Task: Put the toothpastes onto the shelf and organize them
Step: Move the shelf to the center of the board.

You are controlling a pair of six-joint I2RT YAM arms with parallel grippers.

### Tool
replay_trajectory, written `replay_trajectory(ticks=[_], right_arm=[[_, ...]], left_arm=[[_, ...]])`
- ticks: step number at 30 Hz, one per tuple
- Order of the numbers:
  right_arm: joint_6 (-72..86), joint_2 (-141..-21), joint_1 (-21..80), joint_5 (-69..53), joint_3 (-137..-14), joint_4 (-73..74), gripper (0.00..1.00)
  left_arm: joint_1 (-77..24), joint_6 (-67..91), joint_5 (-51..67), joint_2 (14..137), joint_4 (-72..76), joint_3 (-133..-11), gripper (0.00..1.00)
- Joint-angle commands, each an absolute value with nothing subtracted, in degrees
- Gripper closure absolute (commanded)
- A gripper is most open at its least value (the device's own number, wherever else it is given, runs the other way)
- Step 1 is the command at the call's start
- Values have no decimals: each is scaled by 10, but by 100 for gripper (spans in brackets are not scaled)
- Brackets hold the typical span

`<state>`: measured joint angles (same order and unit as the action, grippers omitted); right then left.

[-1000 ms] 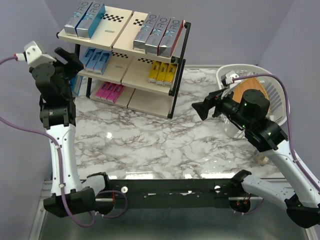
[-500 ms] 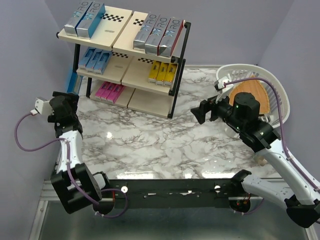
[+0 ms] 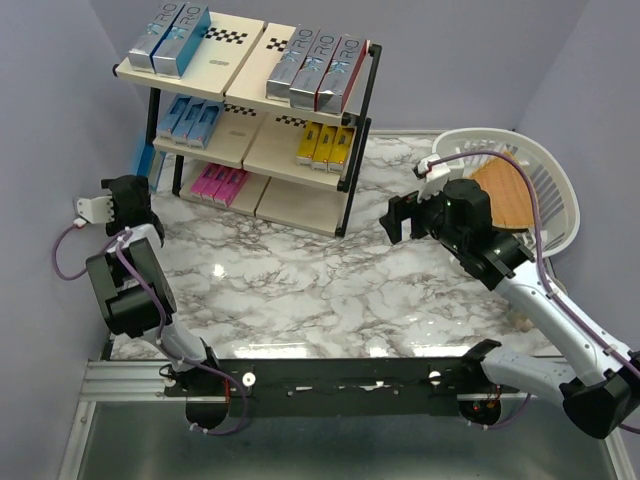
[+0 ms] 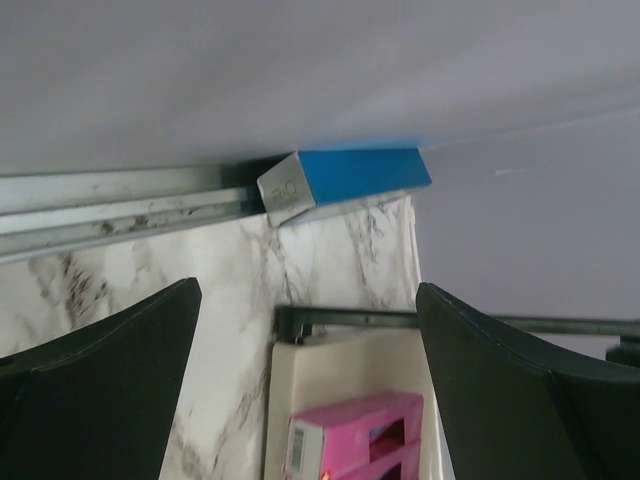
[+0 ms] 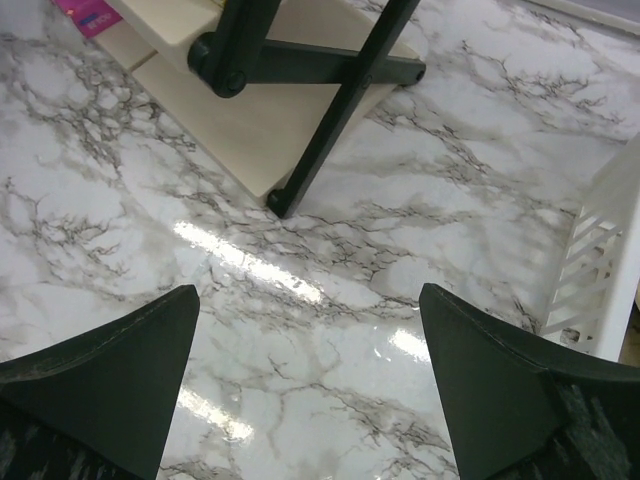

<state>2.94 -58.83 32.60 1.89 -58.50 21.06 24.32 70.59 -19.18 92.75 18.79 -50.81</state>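
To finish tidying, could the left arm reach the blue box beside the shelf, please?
Probably yes: the left fingers, open, face the blue box, with only table between.

You are looking at a shelf [image 3: 300, 195] showing a black frame and beige boards, with black-and-white checkered strips [image 3: 226, 35] running across its upper boards. Silver-and-teal toothpastes [image 3: 160, 35] are showing on top, one red-sided box [image 3: 345, 75] among them, while light blue boxes [image 3: 192, 118], yellow boxes [image 3: 328, 143] and pink boxes [image 3: 220, 183] are showing lower down. A deeper blue box [image 4: 345, 175] is showing a silver end. The table [image 3: 330, 290] is showing white marble with grey veining. The basket [image 3: 555, 185] is showing white, the board [image 3: 505, 195] orange-brown and the cables [image 3: 56, 262] purple.
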Motion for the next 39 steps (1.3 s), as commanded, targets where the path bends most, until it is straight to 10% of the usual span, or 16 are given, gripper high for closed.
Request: replay_trajectory(ticks=[1, 21, 39], right_arm=[[44, -607, 300, 22, -578, 196, 0], [67, -641, 236, -14, -561, 187, 0], [78, -606, 236, -33, -529, 187, 0]], left_arm=[[246, 712, -231, 1000, 206, -576, 1], [212, 685, -219, 1129, 160, -698, 3], [205, 234, -243, 1064, 128, -702, 1]])
